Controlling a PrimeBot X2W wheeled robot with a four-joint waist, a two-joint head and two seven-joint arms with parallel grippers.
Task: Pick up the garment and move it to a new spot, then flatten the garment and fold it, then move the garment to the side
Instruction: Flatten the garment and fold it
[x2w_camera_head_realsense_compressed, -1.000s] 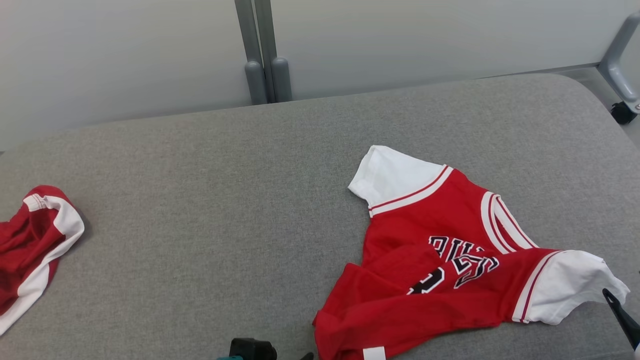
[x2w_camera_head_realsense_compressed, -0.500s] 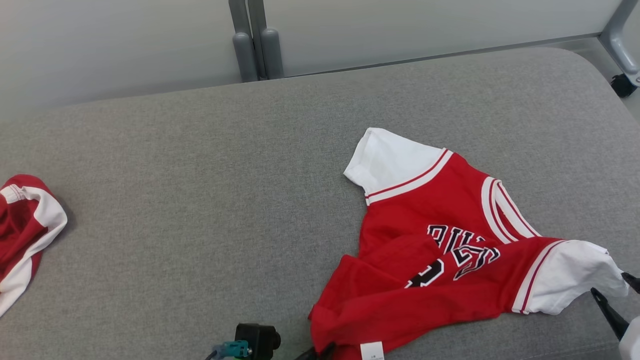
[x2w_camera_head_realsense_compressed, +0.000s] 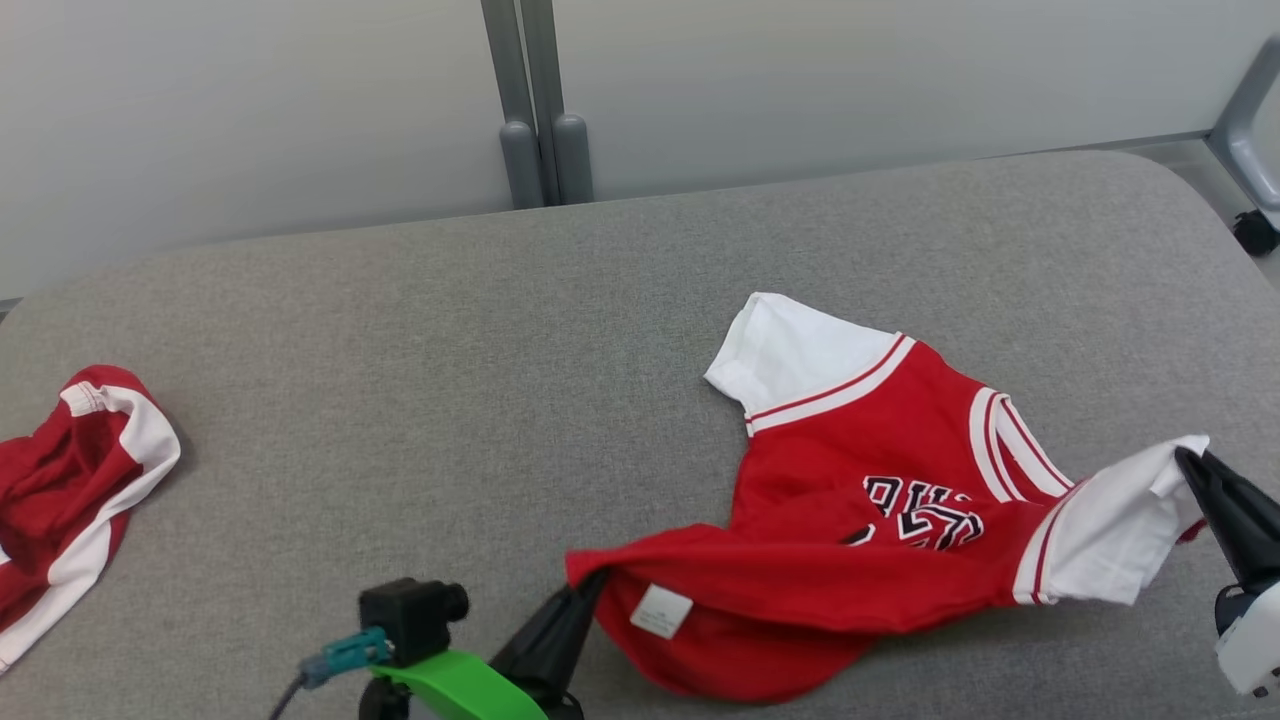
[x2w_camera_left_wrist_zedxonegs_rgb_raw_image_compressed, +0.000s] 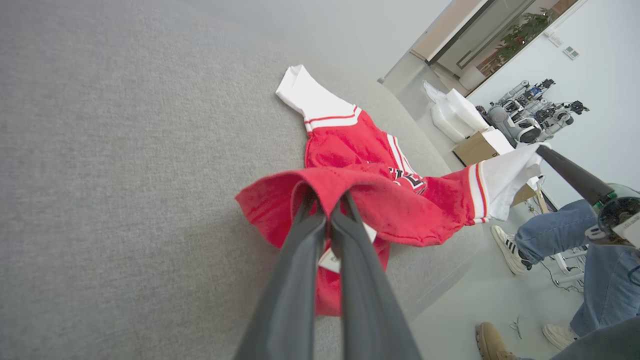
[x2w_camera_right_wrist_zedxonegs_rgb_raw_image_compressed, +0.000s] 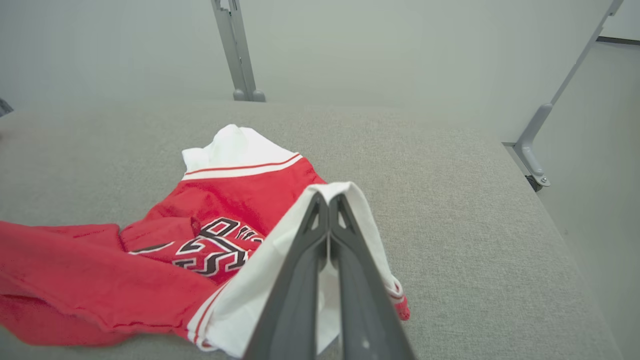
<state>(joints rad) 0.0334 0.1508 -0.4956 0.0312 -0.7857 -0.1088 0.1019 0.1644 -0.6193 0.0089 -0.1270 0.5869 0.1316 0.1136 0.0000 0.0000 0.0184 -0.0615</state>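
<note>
Since a second before, the garment (x2w_camera_head_realsense_compressed: 850, 440) was raised at hem and sleeve, clamped there by the left gripper (x2w_camera_head_realsense_compressed: 593, 580) and right gripper (x2w_camera_head_realsense_compressed: 1190, 463). The pick-up was judged in hand; an even joint lift was called for next.

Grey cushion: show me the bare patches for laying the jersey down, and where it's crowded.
Free: the wide middle of the cushion, between the red-and-white garment at left and the jersey; the far strip toward the grey posts. Crowded: near right, where left hand and right hand grip it.
</note>
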